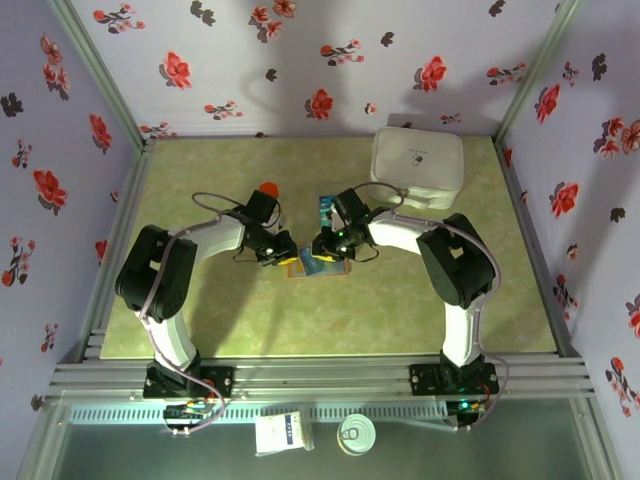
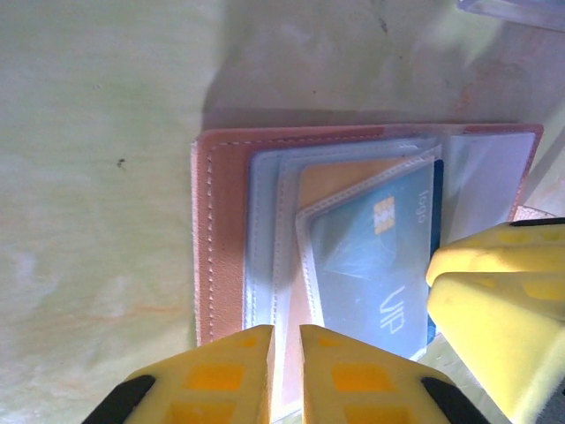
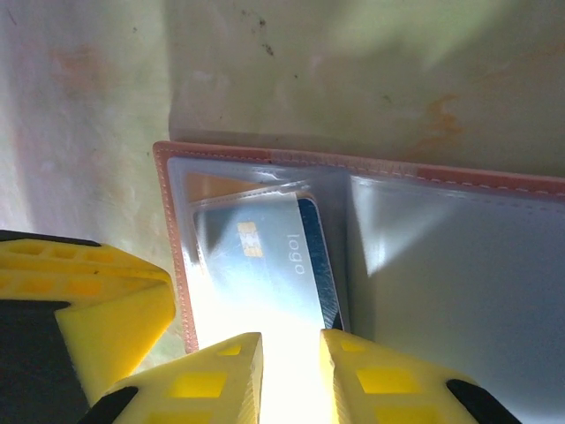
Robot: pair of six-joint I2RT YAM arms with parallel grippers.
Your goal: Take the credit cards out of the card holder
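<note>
**Card holder.** The card holder (image 2: 225,238) is found lying open and flat on the table (image 1: 200,320), directly ahead of both sets of jaws and between the two grippers. Its tan stitched border and clear inner sleeves are turned upward.

**Cards.** A blue card (image 2: 371,265), marked "VIP" and "logo" and carrying a chip, is seen tilted in the sleeves and partly drawn out of its pocket. Its free end is directed toward the right jaws. A yellowish-orange card (image 2: 340,177) is lodged behind it, deeper in the sleeves and nearer to the left jaws. In the overhead view a further blue card (image 1: 325,208) is noted on the table beyond both grippers, apart from the holder.

**Left gripper.** The left gripper (image 2: 285,353) is positioned at the near edge of the holder. Its jaws are drawn almost together, with only a thin slit left between them. The sleeve edge runs up to that slit, but whether it is nipped cannot be told.

**Right gripper.** The right gripper (image 3: 291,367) is set at the opposite side. Its jaws are slightly spread, and the end of the blue card is lost in glare in the gap. Its fingers (image 2: 494,309) are seen just beside that card's corner.

**Surroundings.** A white box (image 1: 417,168) stands well beyond the right jaws. A clear tray corner (image 2: 512,7) is visible past the holder.
</note>
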